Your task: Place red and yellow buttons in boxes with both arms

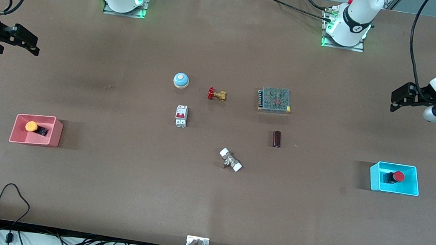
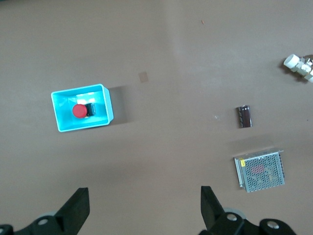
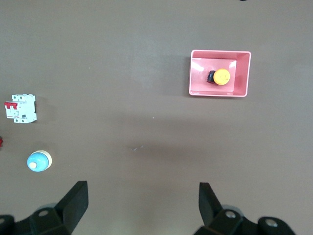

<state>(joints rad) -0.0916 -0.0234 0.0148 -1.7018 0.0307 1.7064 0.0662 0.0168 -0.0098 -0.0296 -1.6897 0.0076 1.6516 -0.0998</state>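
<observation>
The yellow button (image 1: 31, 126) lies on its side in the pink-red box (image 1: 53, 133) at the right arm's end of the table; both show in the right wrist view, button (image 3: 221, 77) in box (image 3: 195, 88). The red button (image 1: 398, 176) lies in the cyan box (image 1: 375, 179) at the left arm's end; the left wrist view shows this button (image 2: 79, 111) in its box (image 2: 105, 105). My right gripper (image 1: 31, 43) is open and empty, raised over bare table. My left gripper (image 1: 399, 98) is open and empty, raised over bare table.
In the table's middle lie a pale-blue dome bell (image 1: 181, 80), a brass valve with a red handle (image 1: 216, 94), a white circuit breaker (image 1: 181, 116), a metal mesh power supply (image 1: 274, 100), a dark cylinder (image 1: 277, 139) and a white-ended fitting (image 1: 230, 160).
</observation>
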